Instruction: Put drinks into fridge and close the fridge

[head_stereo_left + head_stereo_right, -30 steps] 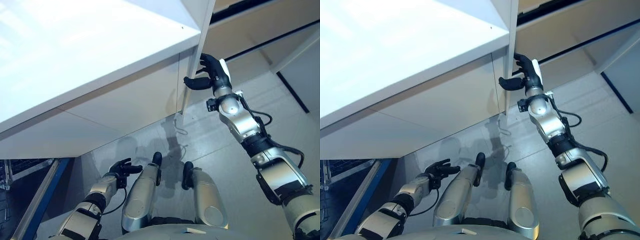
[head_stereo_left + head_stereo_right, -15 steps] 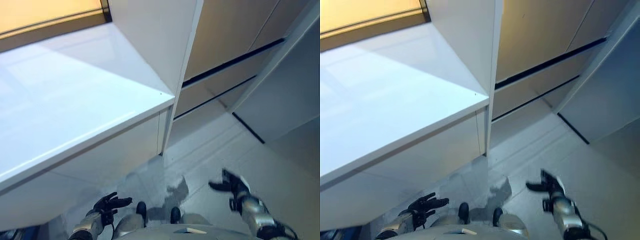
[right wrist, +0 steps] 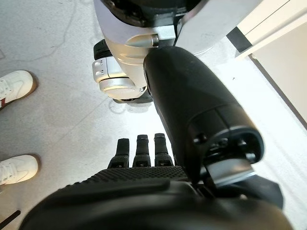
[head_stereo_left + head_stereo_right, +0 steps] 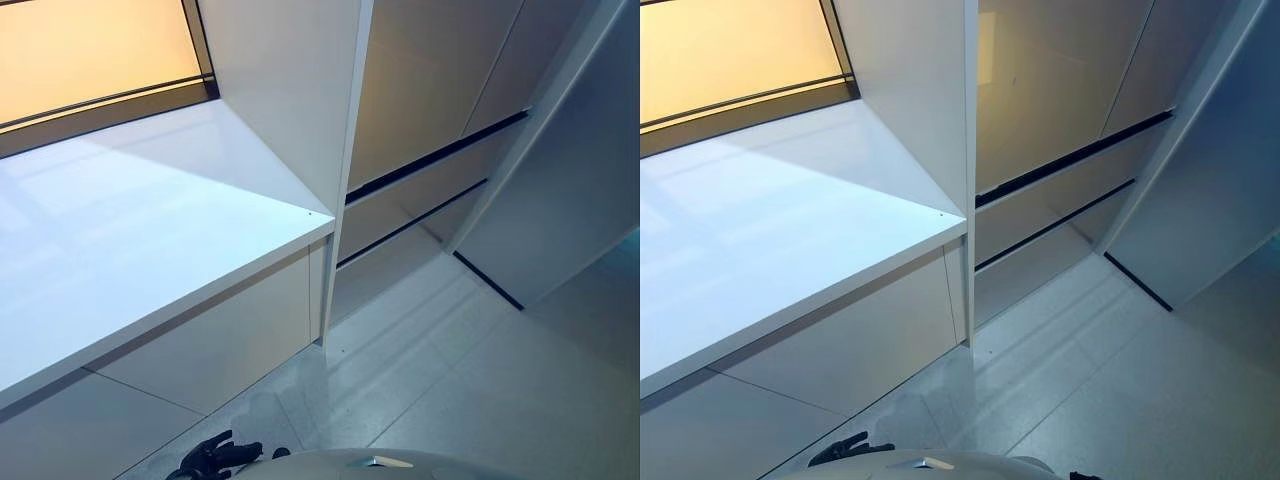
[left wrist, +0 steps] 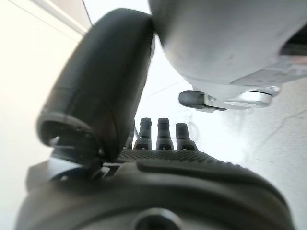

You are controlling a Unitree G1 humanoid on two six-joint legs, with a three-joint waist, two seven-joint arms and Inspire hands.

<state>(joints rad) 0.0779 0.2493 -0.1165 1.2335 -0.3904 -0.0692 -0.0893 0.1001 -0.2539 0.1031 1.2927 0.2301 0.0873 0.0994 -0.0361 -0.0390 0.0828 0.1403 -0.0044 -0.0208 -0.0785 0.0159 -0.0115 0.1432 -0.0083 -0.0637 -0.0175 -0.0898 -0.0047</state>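
A tall white panel [image 4: 300,90] stands at the end of a white counter [image 4: 130,230]. Right of it are flat beige fronts [image 4: 430,80] with dark gaps between them, all shut. My left hand [image 4: 215,458] hangs low over the floor, fingers [image 5: 158,134] straight, holding nothing. My right hand [image 3: 144,191] also hangs low over the floor, fingers [image 3: 139,151] straight and empty.
A pale grey wall panel [image 4: 570,180] stands at the right, with speckled grey floor [image 4: 450,370] before the fronts. A person's white shoes [image 3: 14,86] stand on the floor near my right hand.
The camera has tilted up, shifting the whole picture. My right hand has come off the white panel's edge and dropped to my side. My left hand stays low.
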